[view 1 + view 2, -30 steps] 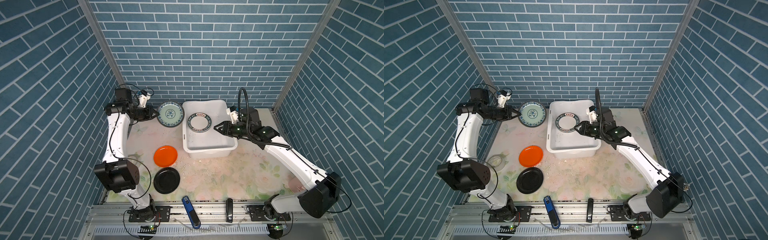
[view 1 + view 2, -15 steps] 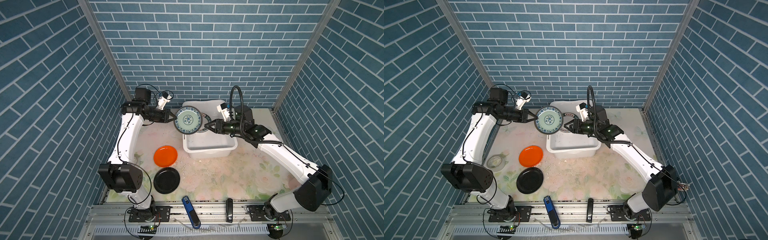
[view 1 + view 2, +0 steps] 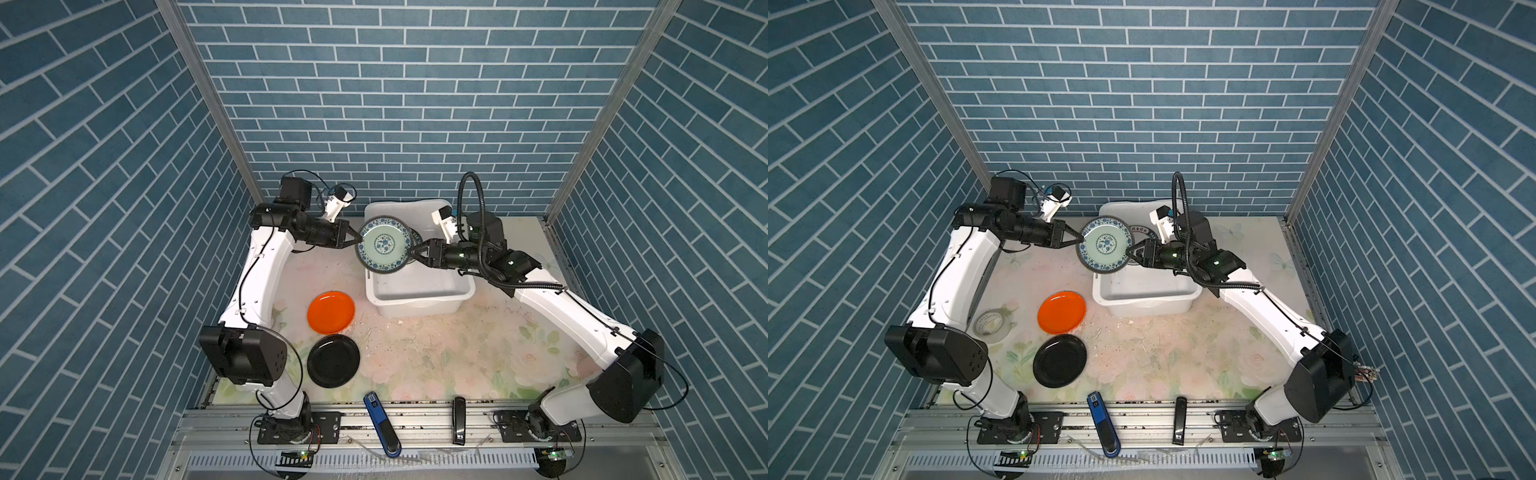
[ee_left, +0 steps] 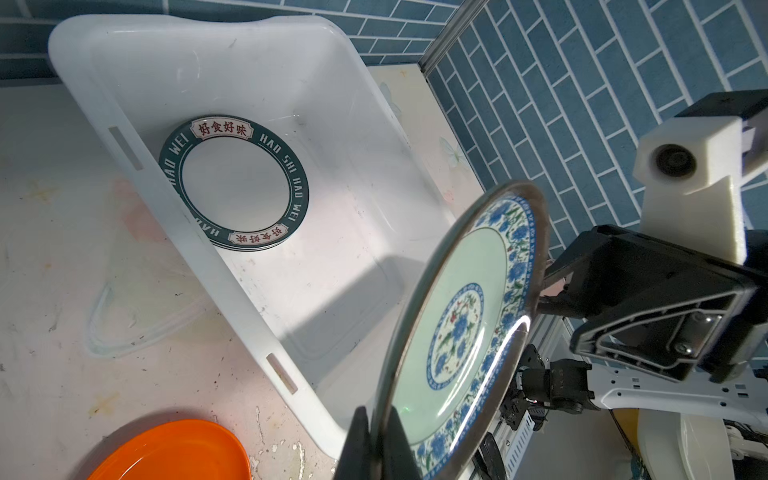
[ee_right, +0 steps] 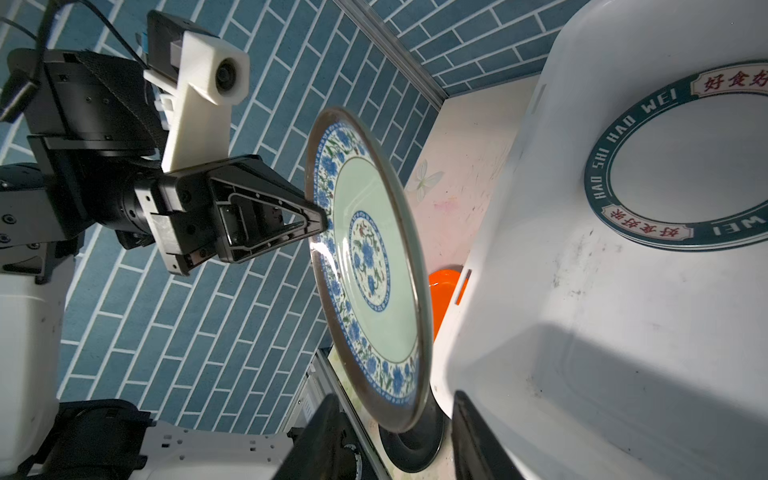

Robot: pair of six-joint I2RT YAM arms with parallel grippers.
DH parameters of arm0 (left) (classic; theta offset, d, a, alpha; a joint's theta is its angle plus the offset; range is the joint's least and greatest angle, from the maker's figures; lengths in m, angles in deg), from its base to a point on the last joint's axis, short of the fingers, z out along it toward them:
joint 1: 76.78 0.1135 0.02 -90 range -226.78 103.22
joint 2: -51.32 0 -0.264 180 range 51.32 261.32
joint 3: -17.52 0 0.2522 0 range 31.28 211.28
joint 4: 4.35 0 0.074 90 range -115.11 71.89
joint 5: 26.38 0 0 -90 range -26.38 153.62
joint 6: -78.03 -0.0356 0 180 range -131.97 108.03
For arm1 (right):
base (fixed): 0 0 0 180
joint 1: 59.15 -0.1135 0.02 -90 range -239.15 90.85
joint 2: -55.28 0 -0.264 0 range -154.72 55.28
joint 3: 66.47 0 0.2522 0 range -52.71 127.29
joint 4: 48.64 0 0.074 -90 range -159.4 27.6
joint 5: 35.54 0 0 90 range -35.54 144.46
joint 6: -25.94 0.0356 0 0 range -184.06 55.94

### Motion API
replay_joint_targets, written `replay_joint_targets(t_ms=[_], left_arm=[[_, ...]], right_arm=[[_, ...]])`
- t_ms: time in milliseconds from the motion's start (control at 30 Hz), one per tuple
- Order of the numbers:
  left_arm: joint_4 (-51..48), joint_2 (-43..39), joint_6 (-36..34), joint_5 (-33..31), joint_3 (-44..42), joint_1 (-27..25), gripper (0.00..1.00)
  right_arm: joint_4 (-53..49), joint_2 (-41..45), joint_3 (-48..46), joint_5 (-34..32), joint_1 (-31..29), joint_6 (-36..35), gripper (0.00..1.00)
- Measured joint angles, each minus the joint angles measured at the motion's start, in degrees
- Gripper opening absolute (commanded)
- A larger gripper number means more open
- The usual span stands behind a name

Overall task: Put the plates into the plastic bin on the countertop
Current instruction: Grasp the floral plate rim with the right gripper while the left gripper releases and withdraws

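Observation:
My left gripper (image 3: 356, 240) (image 4: 380, 440) is shut on the left rim of the teal patterned plate (image 3: 384, 245) (image 3: 1105, 245) (image 4: 457, 332) (image 5: 370, 257), holding it in the air above the left edge of the plastic bin (image 3: 419, 305) (image 4: 249, 62). The right gripper (image 3: 413, 254) (image 5: 399, 419) is open, its fingers straddling the plate's opposite rim without pinching it. A white plate with a dark-teal lettered rim (image 4: 235, 183) (image 5: 685, 158) lies inside the bin. On the countertop (image 3: 436, 357) lie an orange plate (image 3: 331, 306) and a black plate (image 3: 333, 361).
A whitish tape roll (image 3: 992, 326) lies by the left arm's base. A blue tool (image 3: 382, 424) and a black bar (image 3: 458, 419) rest on the metal rail at the front. Blue brick walls close in the back and both sides.
The left arm carried the teal plate rightwards from beside the bin to above its left edge. The right gripper moved left and now has its fingers on either side of the plate's rim.

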Motion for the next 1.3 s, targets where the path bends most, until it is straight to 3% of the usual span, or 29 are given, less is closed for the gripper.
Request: replay_joint_targets(t_ms=[667, 967, 1100, 1300], left_arm=[[0.20, -2.62, 0.15, -0.79, -0.85, -1.31, 0.00], [0.28, -2.84, 0.22, -0.31, -1.33, -1.46, 0.02], [0.28, -4.07, 0.63, -0.70, -1.57, -1.81, 0.14], [0.81, -4.50, 0.96, 0.00, -1.88, -1.81, 0.48]], right_arm=[[1.05, -1.97, 0.00, -0.50, -0.24, 0.17, 0.23], [3.02, -1.99, 0.00, -1.09, -0.28, 1.36, 0.05], [3.45, -2.40, -0.50, -1.09, -0.24, 1.16, 0.00], [4.26, -2.47, -0.50, -0.94, -0.24, 1.18, 0.00]])
